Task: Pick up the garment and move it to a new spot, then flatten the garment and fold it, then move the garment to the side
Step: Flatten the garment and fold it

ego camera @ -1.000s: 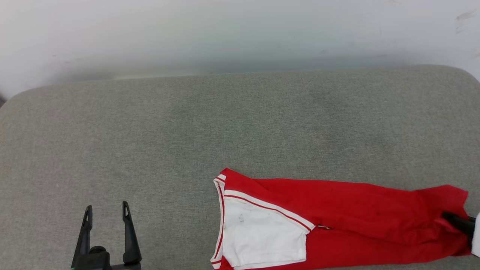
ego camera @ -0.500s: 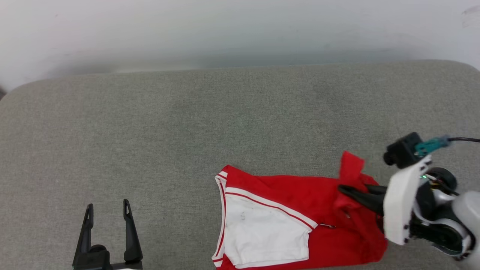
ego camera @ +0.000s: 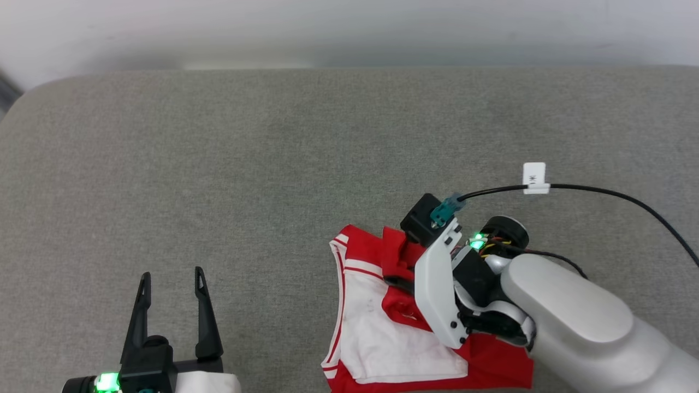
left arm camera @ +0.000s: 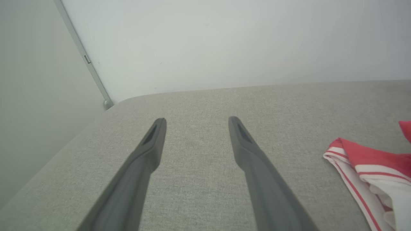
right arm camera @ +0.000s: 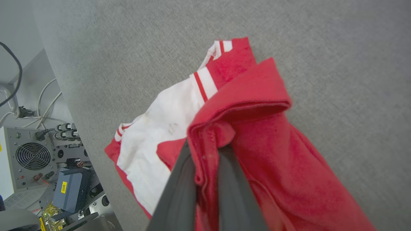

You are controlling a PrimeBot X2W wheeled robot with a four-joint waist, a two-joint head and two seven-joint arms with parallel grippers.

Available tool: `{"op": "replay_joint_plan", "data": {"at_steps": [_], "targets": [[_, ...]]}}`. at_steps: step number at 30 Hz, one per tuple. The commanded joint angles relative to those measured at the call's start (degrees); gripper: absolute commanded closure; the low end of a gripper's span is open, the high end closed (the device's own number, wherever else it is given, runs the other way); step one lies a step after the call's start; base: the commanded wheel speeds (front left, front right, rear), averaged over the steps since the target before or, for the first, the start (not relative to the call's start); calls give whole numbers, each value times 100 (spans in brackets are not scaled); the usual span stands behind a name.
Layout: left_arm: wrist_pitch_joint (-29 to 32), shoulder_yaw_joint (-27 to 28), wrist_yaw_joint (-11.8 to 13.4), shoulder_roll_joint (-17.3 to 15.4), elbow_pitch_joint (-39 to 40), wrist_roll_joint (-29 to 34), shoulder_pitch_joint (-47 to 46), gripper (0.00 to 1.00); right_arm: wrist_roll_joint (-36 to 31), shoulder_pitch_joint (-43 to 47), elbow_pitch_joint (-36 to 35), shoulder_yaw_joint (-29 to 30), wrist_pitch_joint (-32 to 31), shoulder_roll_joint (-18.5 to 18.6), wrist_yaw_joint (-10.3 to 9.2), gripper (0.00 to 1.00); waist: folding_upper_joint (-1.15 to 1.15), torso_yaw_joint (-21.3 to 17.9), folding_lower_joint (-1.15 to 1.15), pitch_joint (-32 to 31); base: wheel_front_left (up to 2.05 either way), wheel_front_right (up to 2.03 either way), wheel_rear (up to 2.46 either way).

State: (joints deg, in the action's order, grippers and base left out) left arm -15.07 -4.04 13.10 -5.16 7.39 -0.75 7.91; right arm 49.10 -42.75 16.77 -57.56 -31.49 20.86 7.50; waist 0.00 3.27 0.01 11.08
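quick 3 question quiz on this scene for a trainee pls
1. True or false: the right gripper is shut on a red fold of the jersey.
2. The left gripper is: A) open, apart from the jersey; B) shut on a sleeve; C) pressing the jersey flat.
3. Fill in: the jersey lies on a ___ fabric surface.
Key: 1 true; 2 A; 3 grey.
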Motion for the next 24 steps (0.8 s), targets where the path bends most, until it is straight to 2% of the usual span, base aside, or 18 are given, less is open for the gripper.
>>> {"op": "replay_joint_plan", "data": {"at_steps": [1, 7, 12, 13, 14, 19, 24], "targets": [[-13, -30, -23, 14, -4, 8, -88, 0, -58, -85, 253, -145, 77, -123, -2, 100, 0, 87, -1, 114, 0, 0, 0], [-13, -29, -25, 54, -67, -5, -175, 0, -55, -95, 1141, -853, 271, -356, -3, 100, 0, 134, -1, 230, 0, 0, 0], [-13, 56, -4, 47, -118, -16, -85, 0, 98, -278, 1249, -1106, 720, -351, -4, 100, 0, 14, -1, 104, 0, 0, 0], [-14, 72, 1, 42, -135, -14, -56, 0, 126, -344, 1211, -1089, 892, -310, -4, 72, 0, -19, -1, 54, 0, 0, 0], [-13, 85, -1, 42, -155, -14, -33, 0, 100, -421, 1156, -1050, 1100, -266, -4, 0, 0, -47, -1, 0, 0, 0, 0], [-14, 148, -16, 41, -194, -26, 89, 0, -115, -531, 827, -802, 2137, 175, -3, 0, 0, -221, -1, -297, 0, 0, 0], [-14, 195, -34, 48, -77, -34, 224, 0, -811, -272, 873, 130, 3438, 603, -3, 0, 0, -410, -1, -484, 0, 0, 0]]}}
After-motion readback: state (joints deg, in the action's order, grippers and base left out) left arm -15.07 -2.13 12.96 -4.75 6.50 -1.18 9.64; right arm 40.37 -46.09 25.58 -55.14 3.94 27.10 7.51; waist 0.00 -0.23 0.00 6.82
